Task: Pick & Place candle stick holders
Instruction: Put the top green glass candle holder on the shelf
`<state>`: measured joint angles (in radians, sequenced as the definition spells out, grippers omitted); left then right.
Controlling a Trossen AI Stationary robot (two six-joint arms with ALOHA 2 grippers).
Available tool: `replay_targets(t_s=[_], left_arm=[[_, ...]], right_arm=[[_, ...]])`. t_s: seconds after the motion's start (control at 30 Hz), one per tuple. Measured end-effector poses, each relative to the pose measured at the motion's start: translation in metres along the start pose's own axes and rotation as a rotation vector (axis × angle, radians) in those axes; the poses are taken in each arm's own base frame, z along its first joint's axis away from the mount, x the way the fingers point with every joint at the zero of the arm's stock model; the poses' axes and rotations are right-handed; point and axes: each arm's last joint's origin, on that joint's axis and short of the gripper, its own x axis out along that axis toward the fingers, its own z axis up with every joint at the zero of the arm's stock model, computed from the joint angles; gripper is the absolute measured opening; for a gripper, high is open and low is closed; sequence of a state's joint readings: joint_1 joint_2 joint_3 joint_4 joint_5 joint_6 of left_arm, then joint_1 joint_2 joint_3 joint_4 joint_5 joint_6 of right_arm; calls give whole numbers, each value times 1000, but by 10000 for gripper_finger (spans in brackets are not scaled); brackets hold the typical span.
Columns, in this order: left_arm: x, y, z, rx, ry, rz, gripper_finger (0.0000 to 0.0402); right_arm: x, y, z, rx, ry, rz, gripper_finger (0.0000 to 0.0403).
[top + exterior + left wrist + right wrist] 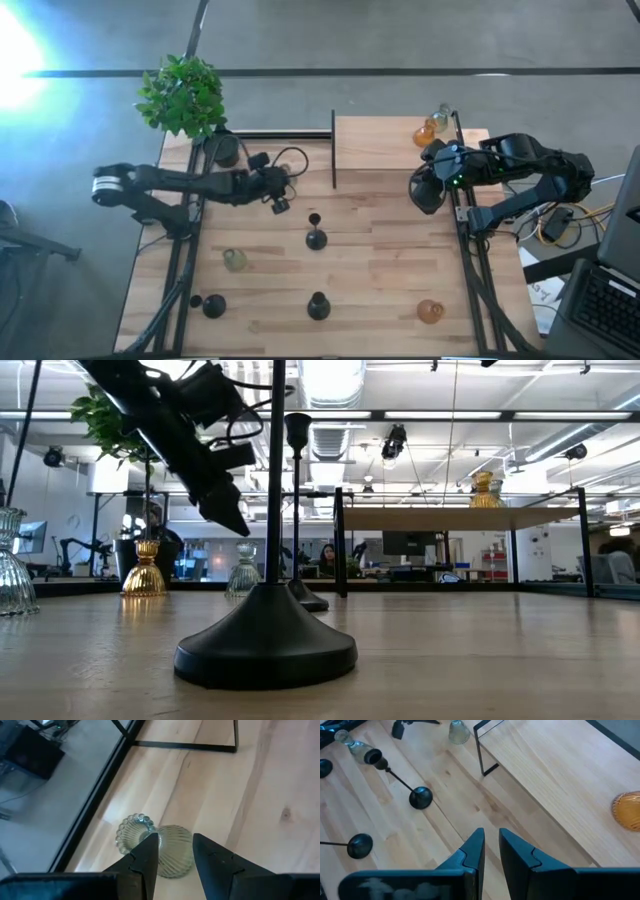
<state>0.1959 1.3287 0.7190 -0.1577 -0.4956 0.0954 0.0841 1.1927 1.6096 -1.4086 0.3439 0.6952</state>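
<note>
My left gripper [175, 855] hangs open above the table's back-left area, fingers apart, nothing between them. Clear-greenish holder [160, 847] stands upright on the wood below. My right gripper [491, 847] is empty, fingers nearly together, parked by the raised shelf [380, 140] at 1 o'clock. Amber holder [425, 133] sits on that shelf. Black holder [316, 238] stands upright at table center.

Pale green ribbed glass holder [172, 851] at seven o'clock, amber holder [430, 311] at five (black stemmed holder [316, 238] between), blond-striped table [380, 250].
</note>
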Motion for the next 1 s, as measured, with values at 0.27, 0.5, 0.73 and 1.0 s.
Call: replay_targets(t_s=[0.27,0.5,0.73,1.0], left_arm=[[8,-1,1,49,25,18,126],[14,1,-1,52,52,48,126],[25,4,-2,45,85,68,126],[38,3,-4,41,111,85,126]], right_arm=[[0,0,0,-19,-1,-2,52],[0,0,0,-19,-4,-6,52],[0,-1,0,-27,-15,-21,52],[0,-1,0,-45,-15,-21,52]])
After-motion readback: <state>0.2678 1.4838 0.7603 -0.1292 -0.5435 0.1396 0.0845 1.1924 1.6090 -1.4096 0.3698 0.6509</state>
